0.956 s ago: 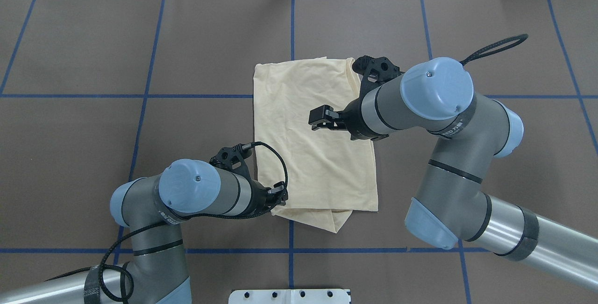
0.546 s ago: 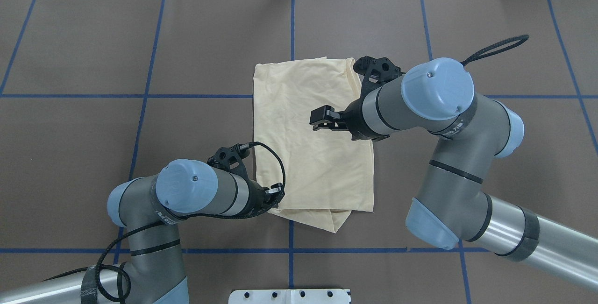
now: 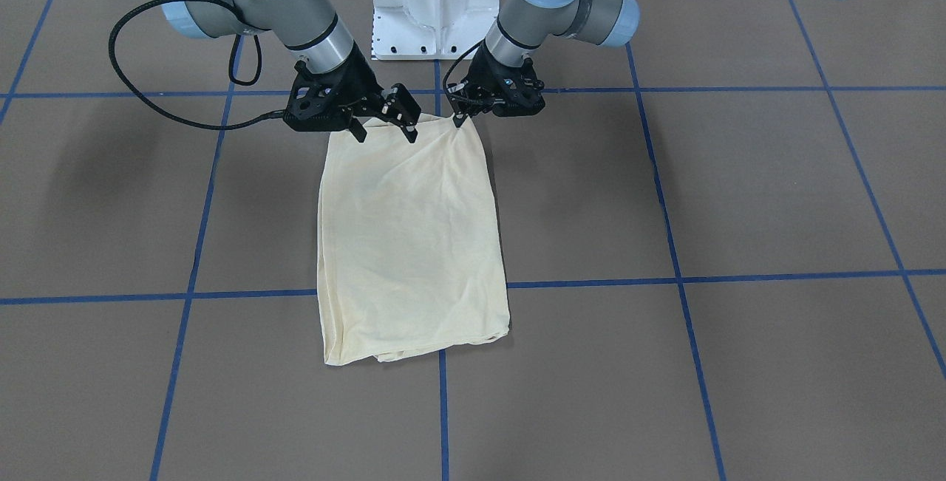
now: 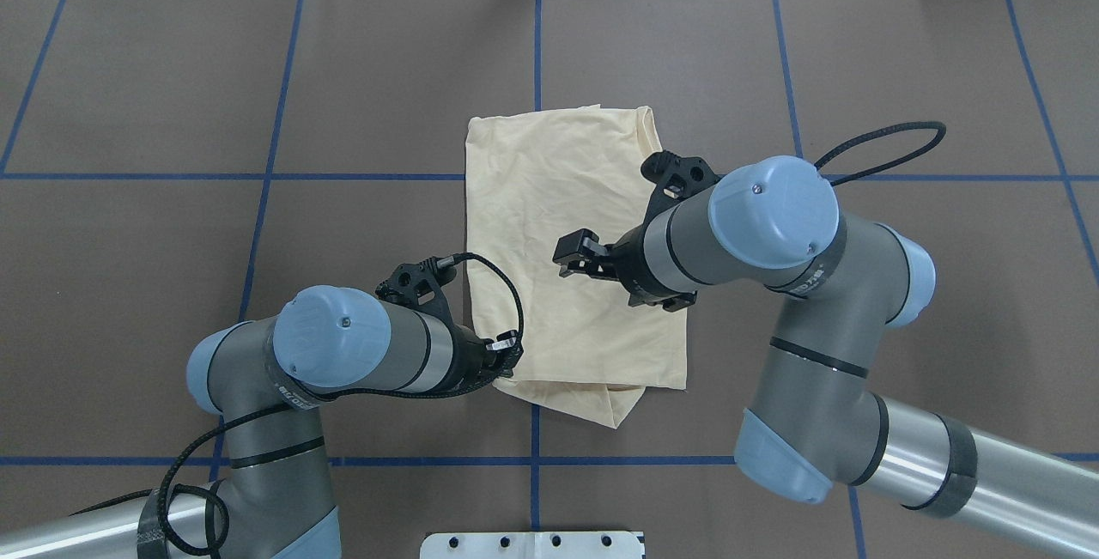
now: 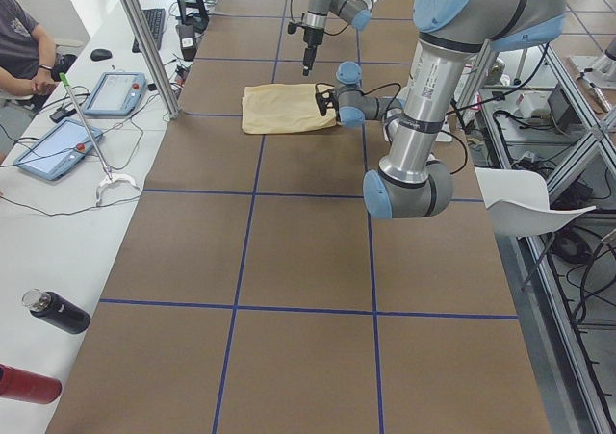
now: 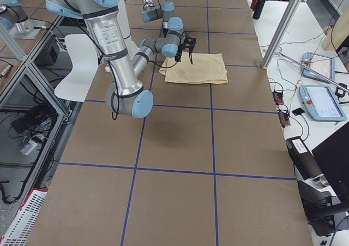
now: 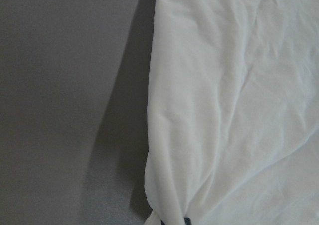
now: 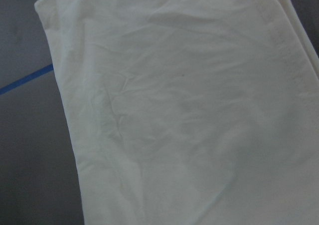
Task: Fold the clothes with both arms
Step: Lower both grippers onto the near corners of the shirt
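thin matt creased cloth t-shirt [image 4: 549,198], matt paper-like table cover [image 4: 154,69], smooth metal arms [image 4: 919,447], glossy plastic caps [image 4: 773,211]

The right arm [image 4: 773,224] covers the T-shirt's [image 4: 549,198] right edge from overhead.

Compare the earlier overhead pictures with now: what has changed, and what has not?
The right gripper moved toward the robot above the shirt, still open, holding nothing. The left gripper has just closed on the shirt's near corner; the shirt lies almost unchanged.
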`<state>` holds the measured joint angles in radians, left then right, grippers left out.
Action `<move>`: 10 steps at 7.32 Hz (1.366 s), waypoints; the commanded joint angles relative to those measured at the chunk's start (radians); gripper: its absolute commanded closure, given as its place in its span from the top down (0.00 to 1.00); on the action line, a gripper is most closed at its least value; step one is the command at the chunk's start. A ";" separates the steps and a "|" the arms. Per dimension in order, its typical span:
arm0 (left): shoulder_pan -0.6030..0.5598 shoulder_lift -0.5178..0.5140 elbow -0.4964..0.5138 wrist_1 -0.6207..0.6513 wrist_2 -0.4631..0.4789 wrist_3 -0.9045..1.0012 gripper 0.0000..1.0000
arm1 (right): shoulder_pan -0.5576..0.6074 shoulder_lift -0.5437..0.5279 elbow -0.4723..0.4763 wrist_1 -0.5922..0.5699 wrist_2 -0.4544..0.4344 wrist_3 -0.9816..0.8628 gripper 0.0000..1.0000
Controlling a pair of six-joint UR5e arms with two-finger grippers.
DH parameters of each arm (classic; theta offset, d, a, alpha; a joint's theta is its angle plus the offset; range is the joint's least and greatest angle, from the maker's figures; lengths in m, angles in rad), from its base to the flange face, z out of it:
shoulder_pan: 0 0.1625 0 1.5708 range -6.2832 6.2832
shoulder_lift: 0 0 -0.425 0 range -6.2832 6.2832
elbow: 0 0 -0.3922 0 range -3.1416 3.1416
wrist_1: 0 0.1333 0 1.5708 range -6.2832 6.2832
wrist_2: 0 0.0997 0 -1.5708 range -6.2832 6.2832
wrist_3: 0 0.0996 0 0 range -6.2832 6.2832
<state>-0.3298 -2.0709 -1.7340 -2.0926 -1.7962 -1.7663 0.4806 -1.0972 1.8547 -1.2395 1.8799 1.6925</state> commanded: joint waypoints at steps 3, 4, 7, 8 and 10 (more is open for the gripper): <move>-0.003 0.000 -0.001 0.008 0.000 -0.001 0.00 | -0.097 -0.092 0.006 -0.015 -0.096 0.240 1.00; -0.003 0.002 -0.001 0.008 0.001 -0.001 0.00 | -0.124 -0.095 0.003 -0.055 -0.131 0.254 1.00; -0.002 0.000 -0.001 0.009 0.003 -0.001 0.00 | -0.157 -0.056 0.003 -0.241 -0.137 0.256 1.00; -0.002 0.000 0.001 0.009 0.003 -0.001 0.00 | -0.165 -0.055 0.003 -0.265 -0.137 0.256 1.00; -0.002 0.000 -0.001 0.009 0.003 0.001 0.00 | -0.174 -0.030 -0.002 -0.313 -0.139 0.254 1.00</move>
<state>-0.3315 -2.0708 -1.7344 -2.0831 -1.7933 -1.7669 0.3130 -1.1401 1.8571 -1.5242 1.7425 1.9478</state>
